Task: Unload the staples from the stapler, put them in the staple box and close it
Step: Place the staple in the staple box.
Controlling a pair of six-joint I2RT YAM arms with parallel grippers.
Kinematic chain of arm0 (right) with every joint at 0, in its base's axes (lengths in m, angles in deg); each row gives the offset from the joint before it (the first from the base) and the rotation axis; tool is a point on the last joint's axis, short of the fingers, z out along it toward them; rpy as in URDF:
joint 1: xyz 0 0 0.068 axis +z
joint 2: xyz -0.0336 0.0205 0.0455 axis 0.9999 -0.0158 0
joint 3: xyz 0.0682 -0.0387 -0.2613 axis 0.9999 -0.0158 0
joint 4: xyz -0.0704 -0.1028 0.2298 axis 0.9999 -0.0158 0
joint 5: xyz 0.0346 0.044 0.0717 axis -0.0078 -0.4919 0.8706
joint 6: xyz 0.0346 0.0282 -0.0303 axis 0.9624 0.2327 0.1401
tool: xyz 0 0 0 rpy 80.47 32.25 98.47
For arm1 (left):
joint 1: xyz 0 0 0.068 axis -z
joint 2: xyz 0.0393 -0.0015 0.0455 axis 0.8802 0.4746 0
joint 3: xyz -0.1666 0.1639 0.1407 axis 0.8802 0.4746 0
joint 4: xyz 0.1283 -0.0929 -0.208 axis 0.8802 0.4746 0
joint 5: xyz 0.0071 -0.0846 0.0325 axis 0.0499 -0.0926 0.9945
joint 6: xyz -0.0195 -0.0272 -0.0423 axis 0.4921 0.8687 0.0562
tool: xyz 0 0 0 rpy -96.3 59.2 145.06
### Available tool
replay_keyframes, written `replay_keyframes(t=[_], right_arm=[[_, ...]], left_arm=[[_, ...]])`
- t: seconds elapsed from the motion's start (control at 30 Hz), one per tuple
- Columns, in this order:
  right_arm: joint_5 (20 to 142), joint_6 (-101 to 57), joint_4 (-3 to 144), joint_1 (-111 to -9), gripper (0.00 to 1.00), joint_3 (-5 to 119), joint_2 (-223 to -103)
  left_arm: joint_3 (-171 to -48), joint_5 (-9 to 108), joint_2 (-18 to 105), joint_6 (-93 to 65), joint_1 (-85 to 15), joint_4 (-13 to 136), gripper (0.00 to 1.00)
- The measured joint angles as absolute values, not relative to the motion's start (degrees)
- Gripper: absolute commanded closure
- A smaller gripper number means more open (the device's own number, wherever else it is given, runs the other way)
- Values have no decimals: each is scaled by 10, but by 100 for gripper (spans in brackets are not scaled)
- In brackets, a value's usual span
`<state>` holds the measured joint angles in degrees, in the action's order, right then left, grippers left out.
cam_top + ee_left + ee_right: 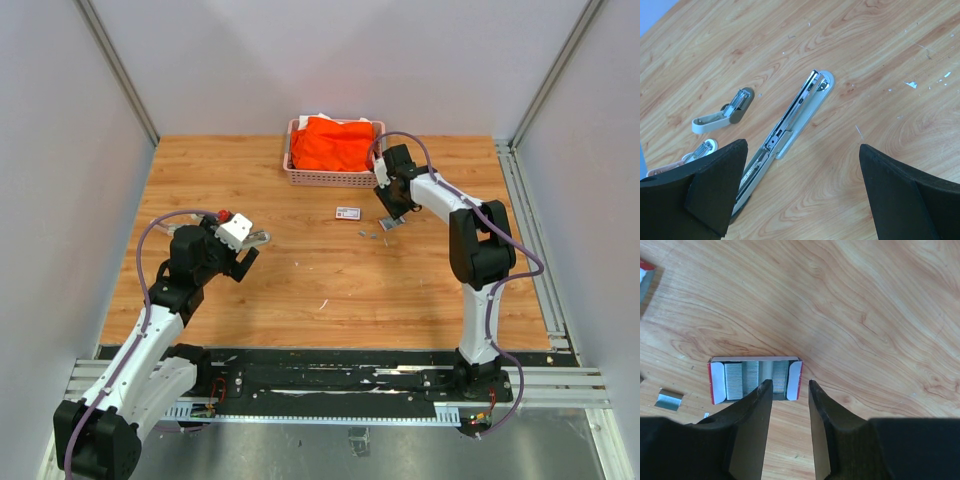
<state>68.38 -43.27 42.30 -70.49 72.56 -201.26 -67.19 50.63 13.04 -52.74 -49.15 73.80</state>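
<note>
Left hand [802,145] gapes wide above the unfolded stapler [790,120], at 9 o'clock on the tabletop [880,50]. Right hand [789,382], narrowly parted and empty, hovers beside an open box [717,381] of staples [742,380]; two loose strips lie at its 8 o'clock.

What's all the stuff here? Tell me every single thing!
table: one, brown wood, under everything
basket: one, pink, far middle
cloth: one, orange, in basket
box: one, white and red, before basket
tray: one, red-edged, staple strips inside, below right gripper
loose staples: two strips, silvery, beside tray
long stapler: one, silver, opened flat, below left gripper
white stapler: one, white, beside long stapler
pink stapler: one, pinkish, by left finger
left gripper: one, black, open
right gripper: one, black, open
</note>
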Motion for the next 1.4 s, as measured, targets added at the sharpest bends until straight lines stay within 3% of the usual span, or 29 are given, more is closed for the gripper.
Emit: replay_keyframes(t=[1.4], right_arm=[[720, -424, 414, -716, 62, 726, -2016]], left_arm=[[-672, 506, 130, -528, -492, 737, 2]])
